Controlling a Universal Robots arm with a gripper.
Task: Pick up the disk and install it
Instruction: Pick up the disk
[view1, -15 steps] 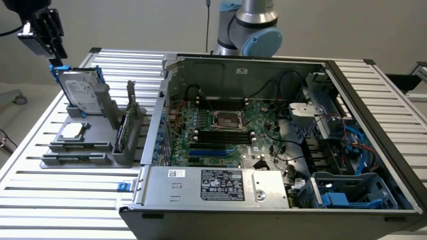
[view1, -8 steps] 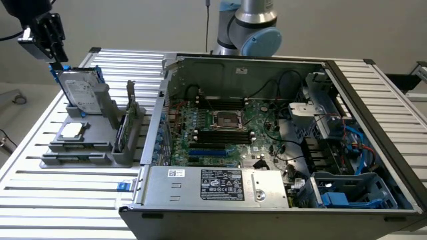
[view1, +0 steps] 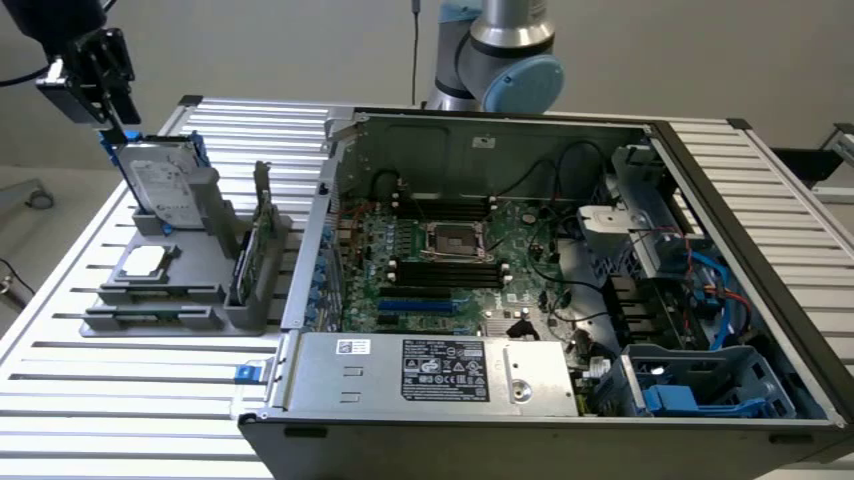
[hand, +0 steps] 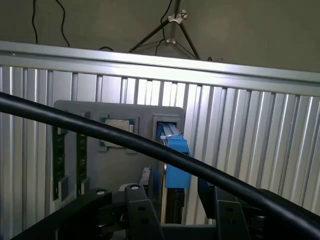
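Observation:
The disk (view1: 167, 185), a silver-grey drive with a white label in a blue carrier, stands upright in a grey holder (view1: 174, 300) on the slatted table, at the exterior view's left. My gripper (view1: 118, 122) hangs just above its top edge. In the wrist view the disk (hand: 176, 162) shows edge-on, its blue carrier between my two black fingers (hand: 142, 215). There is a gap on each side of it. My gripper (hand: 177, 220) is open and holds nothing.
The holder also carries a square processor chip (view1: 144, 262) and a thin dark card on edge (view1: 263, 235). The open computer case (view1: 534, 260) lies to the exterior view's right, with a blue drive bay (view1: 707, 385) at its near corner. A black cable (hand: 100, 132) crosses the wrist view.

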